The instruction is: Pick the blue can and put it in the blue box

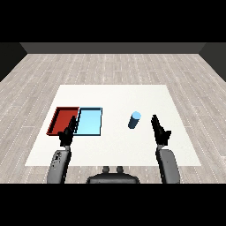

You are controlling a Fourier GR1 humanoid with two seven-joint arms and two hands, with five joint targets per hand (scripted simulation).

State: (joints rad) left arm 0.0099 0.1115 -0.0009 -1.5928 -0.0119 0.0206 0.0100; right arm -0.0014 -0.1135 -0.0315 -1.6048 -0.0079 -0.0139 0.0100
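Note:
A blue can (134, 120) stands upright on the white table (114, 95), right of centre. The light blue tray (89, 121) lies left of centre, side by side with the red tray (63, 119) on its left. My right hand (160, 130) is raised a little to the right of the can, fingers straight, apart from it. At the near edge where the two trays meet, my left hand (67, 133) hovers with relaxed fingers and holds nothing.
Both trays hold nothing. A bare strip of table separates the light blue tray from the can. The table's near edge runs just behind my forearms.

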